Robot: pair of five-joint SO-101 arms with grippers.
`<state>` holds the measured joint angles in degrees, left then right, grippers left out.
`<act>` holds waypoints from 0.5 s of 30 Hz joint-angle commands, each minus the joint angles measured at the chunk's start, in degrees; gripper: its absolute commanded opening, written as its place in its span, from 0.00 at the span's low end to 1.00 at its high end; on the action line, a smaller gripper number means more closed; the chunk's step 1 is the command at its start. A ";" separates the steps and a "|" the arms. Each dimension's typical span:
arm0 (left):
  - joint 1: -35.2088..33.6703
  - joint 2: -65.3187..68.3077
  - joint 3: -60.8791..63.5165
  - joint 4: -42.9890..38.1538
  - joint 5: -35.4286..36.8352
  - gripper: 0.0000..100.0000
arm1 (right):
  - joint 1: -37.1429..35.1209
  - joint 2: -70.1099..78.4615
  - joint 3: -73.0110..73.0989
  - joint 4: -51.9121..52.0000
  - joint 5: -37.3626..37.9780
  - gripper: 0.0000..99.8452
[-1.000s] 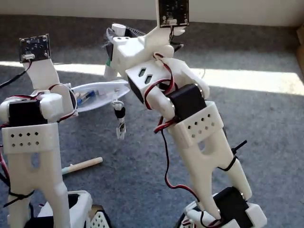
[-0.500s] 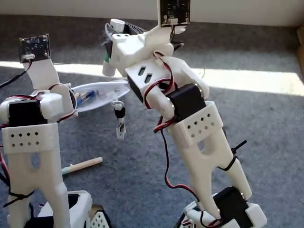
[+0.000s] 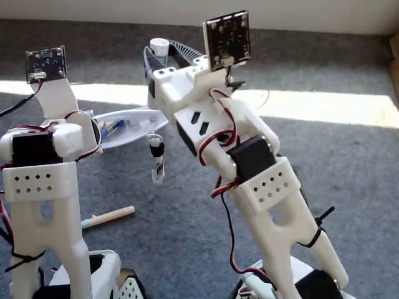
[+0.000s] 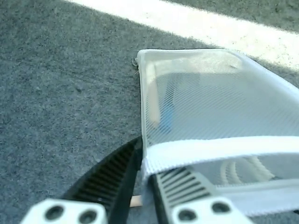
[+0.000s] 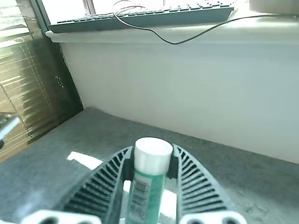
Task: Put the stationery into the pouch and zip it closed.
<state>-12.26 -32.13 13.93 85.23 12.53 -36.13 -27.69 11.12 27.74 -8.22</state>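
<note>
A white mesh pouch (image 3: 128,126) is held up off the grey carpet with blue and pale items inside. In the left wrist view my left gripper (image 4: 144,163) is shut on the edge of the pouch (image 4: 210,102). My right gripper (image 3: 163,55) is raised above the pouch, shut on a glue stick (image 3: 159,47) with a white cap. The right wrist view shows the glue stick (image 5: 147,177), green-bodied, upright between the black ribbed fingers (image 5: 100,186). A cream pen (image 3: 107,217) lies on the carpet near the left arm's base. A small black-and-white item (image 3: 157,159) lies just in front of the pouch.
Grey carpet (image 3: 187,205) covers the floor, crossed by a band of sunlight (image 3: 324,106). A white wall (image 5: 187,93) with a ledge and cable stands beyond. The left arm's body (image 3: 43,187) stands close to the pouch.
My right arm has turned a little, keeping the glue stick at about the same height. The left arm and pouch have kept still.
</note>
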 commanded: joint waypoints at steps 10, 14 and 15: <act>-0.57 -1.27 -0.40 0.18 -0.35 0.01 | -1.36 -8.22 15.60 -26.07 0.97 0.07; -0.57 -1.27 -0.40 0.26 -0.35 0.01 | -5.41 -6.64 18.07 -27.38 1.05 0.07; -0.57 -1.27 -0.40 0.26 -0.35 0.01 | -6.11 -5.93 18.42 -28.18 1.05 0.07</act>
<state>-12.26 -32.13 13.93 85.23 12.53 -39.65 -32.97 29.93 2.51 -8.13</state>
